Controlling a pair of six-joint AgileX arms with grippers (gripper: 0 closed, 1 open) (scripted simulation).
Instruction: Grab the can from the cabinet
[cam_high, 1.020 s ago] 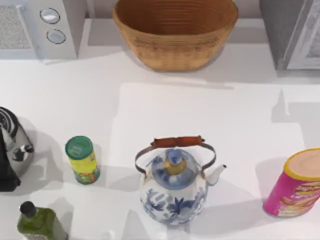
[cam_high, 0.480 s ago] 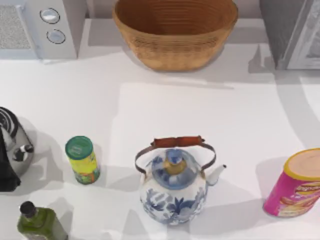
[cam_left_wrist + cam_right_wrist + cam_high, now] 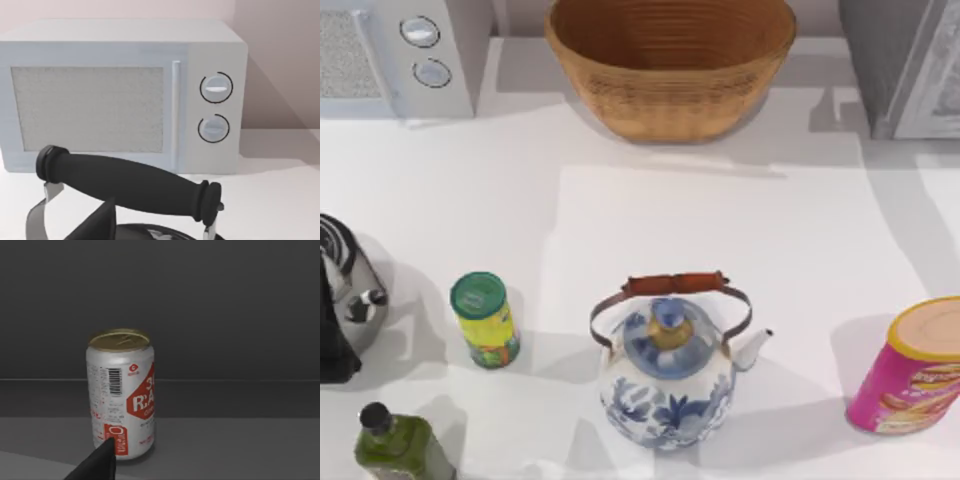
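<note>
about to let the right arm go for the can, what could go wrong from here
The can stands upright on a dark cabinet shelf, and one dark fingertip sits low in front of its base. A push there might tip it or slide it deeper before a grip forms. The can also sits off-centre in the right wrist view, so a straight closing might catch it unevenly. The cabinet is at the table's far right corner, so the gripper may clip its frame.

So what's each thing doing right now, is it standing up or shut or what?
can: upright, ungrasped, in a dark grey space
microwave: door shut
teapot: upright, lid on
green-lidded can: upright
pink canister: upright, lid on
basket: upright
</note>
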